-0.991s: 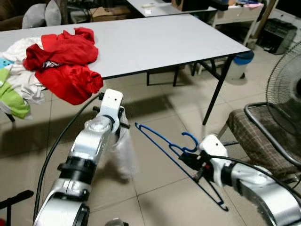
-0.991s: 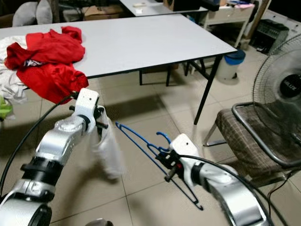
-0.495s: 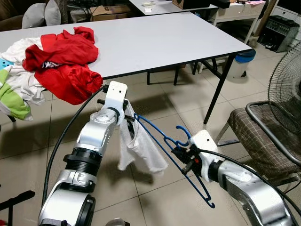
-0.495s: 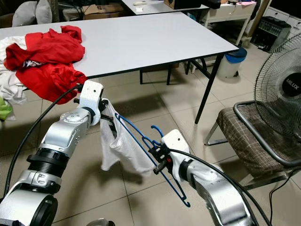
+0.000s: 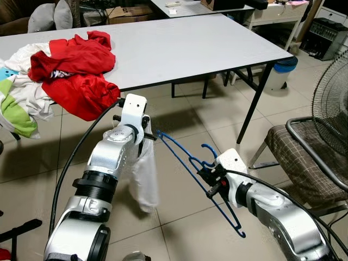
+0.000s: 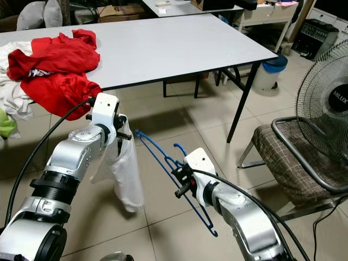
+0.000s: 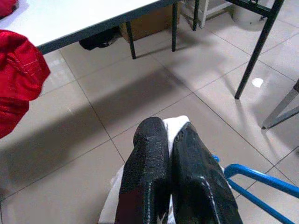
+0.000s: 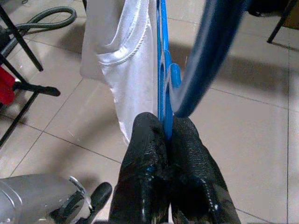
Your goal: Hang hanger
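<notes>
A blue wire hanger [image 5: 182, 157] slants above the tiled floor, its hook pointing up. My right gripper [image 5: 209, 184] is shut on it just below the hook; in the right wrist view the fingers [image 8: 145, 140] pinch the blue hanger [image 8: 162, 70]. The hanger's far tip reaches up next to my left gripper [image 5: 147, 134]. That gripper is shut on the top edge of a white garment [image 5: 142, 179], which hangs limp beneath it. In the left wrist view white cloth [image 7: 176, 125] shows between the closed fingers [image 7: 147, 154].
A white table [image 5: 179, 43] stands ahead with a pile of red clothes [image 5: 76, 70] and other garments at its left end. To the right are a chair [image 5: 304, 157], a floor fan [image 5: 331, 92] and a blue bin [image 5: 280, 73]. Open tiled floor lies below my arms.
Half a second ago the white garment was billowed out along the hanger's arm; now it hangs straight down from my left gripper. The right gripper and hanger have hardly shifted.
</notes>
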`<state>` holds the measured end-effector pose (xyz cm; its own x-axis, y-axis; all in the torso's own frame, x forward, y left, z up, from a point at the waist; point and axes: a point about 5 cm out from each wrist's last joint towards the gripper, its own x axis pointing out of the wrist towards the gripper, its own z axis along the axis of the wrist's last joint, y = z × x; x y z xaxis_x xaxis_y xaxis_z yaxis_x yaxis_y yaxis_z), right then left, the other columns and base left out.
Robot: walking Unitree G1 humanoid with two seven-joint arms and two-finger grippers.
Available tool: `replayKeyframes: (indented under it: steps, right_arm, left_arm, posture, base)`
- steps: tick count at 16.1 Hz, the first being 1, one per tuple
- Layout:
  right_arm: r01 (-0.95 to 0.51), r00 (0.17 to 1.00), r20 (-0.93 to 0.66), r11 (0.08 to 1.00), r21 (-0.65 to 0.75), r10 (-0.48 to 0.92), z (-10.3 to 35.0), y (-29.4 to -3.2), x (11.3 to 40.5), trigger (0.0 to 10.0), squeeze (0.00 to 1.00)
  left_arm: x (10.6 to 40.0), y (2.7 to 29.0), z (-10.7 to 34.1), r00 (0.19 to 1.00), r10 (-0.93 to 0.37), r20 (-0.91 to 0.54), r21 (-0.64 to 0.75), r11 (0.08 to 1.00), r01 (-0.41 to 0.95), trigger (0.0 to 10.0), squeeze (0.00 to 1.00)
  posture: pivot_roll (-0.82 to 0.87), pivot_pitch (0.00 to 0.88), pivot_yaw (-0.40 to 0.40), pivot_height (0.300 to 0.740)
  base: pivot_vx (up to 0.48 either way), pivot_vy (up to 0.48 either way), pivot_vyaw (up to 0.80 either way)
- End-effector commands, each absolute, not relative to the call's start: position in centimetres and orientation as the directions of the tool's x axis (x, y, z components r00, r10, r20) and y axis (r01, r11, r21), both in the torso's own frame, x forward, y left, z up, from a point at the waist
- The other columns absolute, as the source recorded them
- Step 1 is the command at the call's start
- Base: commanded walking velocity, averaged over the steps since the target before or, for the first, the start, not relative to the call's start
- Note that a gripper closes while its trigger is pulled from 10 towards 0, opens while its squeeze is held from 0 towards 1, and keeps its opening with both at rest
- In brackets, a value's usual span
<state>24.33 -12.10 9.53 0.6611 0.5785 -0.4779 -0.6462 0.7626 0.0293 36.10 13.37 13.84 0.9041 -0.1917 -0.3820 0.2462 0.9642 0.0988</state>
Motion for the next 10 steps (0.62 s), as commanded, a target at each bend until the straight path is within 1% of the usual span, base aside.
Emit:
replayKeyframes:
  steps: [1,4,8,10]
  right_arm:
    - [-0.663,0.662,-0.461,0.749,0.009,0.591,9.97,-11.82,24.56,10.0,0.0]
    - [-0.691,0.645,-0.447,0.723,0.004,0.62,10.88,-11.48,24.13,10.0,0.0]
    - [-0.695,0.643,-0.449,0.719,-0.001,0.621,10.94,-11.47,24.07,10.0,0.0]
    - [-0.686,0.65,-0.455,0.728,-0.005,0.609,10.67,-11.58,24.32,10.0,0.0]
  left_arm:
    - [36.67,13.19,15.47,0.92,-0.196,-0.339,0.11,0.963,0.245,10.0,0.0]
    - [37.07,13.67,15.16,0.925,-0.143,-0.353,0.131,0.971,0.2,10.0,0.0]
    - [37.22,13.8,15.03,0.926,-0.133,-0.353,0.141,0.971,0.193,10.0,0.0]
    - [37.25,13.41,15.13,0.925,-0.153,-0.348,0.131,0.969,0.209,10.0,0.0]
  posture:
    - [-0.04,0.0,0.057,0.74]
    - [-0.04,0.0,0.061,0.74]
    - [-0.05,0.0,0.062,0.74]
    - [-0.05,0.0,0.064,0.74]
  base:
    - [0.0,0.0,0.0]
    - [0.0,0.0,0.0]
    - [0.0,0.0,0.0]
    - [0.0,0.0,0.0]
